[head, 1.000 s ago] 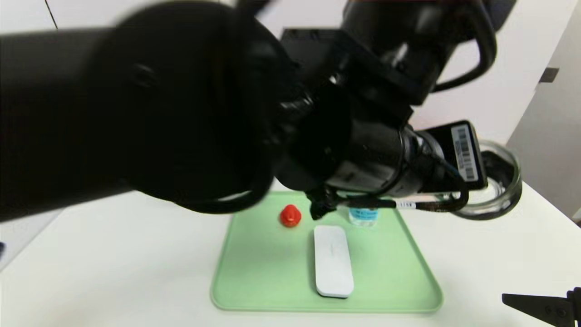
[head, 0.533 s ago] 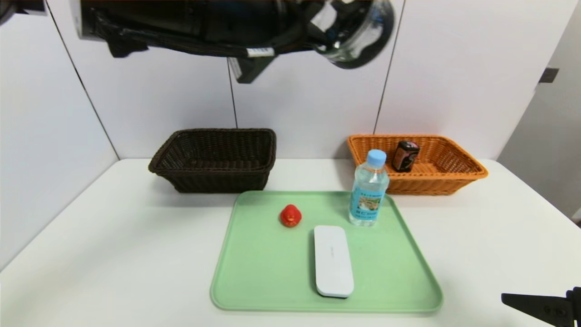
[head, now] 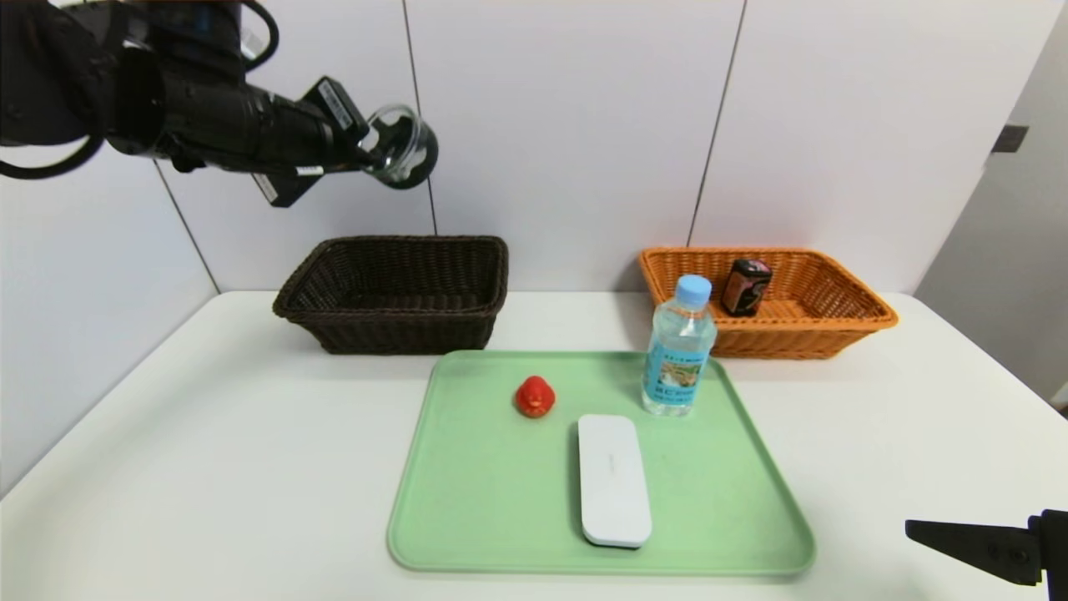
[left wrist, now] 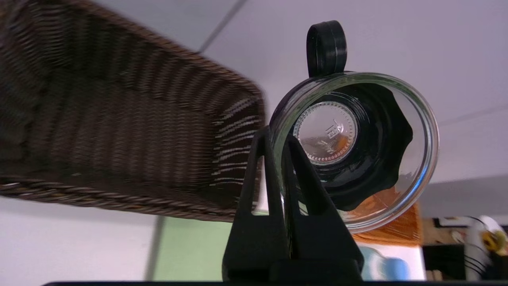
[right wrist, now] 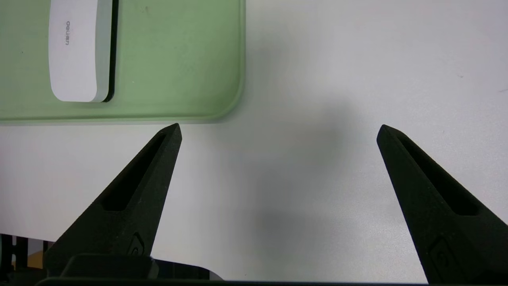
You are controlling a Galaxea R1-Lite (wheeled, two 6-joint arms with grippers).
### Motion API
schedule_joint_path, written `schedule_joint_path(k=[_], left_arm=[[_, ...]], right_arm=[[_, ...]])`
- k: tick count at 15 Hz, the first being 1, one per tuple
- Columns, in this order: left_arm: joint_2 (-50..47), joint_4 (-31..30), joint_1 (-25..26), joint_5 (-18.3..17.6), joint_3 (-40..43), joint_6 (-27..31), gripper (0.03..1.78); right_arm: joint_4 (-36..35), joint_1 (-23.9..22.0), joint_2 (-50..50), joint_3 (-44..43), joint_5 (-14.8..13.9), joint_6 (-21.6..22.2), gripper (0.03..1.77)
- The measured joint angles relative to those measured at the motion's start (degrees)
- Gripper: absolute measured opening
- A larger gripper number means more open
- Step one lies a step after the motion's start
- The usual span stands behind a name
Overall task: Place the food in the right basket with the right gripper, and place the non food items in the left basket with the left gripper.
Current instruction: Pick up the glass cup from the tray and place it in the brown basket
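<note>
From the head view, my left end effector [head: 373, 150] is clamped on the rim of the small clear glass cup with black sleeve [head: 404, 147], high above the dark brown woven wicker basket [head: 392, 292] and toward its left end. I should centre over that basket and lower well inside before letting go — glass dropped from here could crack.

In the left wrist view, my fingers [left wrist: 262, 186] pinch one wall only, so I'd keep the wrist steady.

In the right wrist view, my right end effector [right wrist: 278, 131] is spread wide and empty over the white surface [right wrist: 317, 79], well right of that basket.
</note>
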Motion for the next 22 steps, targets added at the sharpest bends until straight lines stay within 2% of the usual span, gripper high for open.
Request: schedule_joint_path(k=[4, 8, 14, 21, 22], left_arm=[[6.1, 0.1, 4.9, 0.3, 2.9, 0.1, 0.08], [11.6, -0.2, 6.9, 0.4, 1.8, 0.4, 0.08], [18.4, 0.2, 8.0, 0.3, -3.4, 0.4, 0.08], [22.1, 1.0, 8.0, 1.4, -4.1, 0.6, 0.08], [22.3, 1.2, 7.9, 1.8, -4.2, 0.8, 0.13]], right_arm=[[0.0, 0.0, 0.0, 0.7, -0.1, 0.1, 1.71], [0.0, 0.0, -0.1, 0.8, -0.1, 0.1, 1.71], [0.0, 0.0, -0.1, 1.4, -0.1, 0.1, 1.71], [0.0, 0.0, -0.1, 1.6, -0.1, 0.1, 1.71], [0.0, 0.0, -0.1, 1.6, -0.1, 0.1, 1.71]])
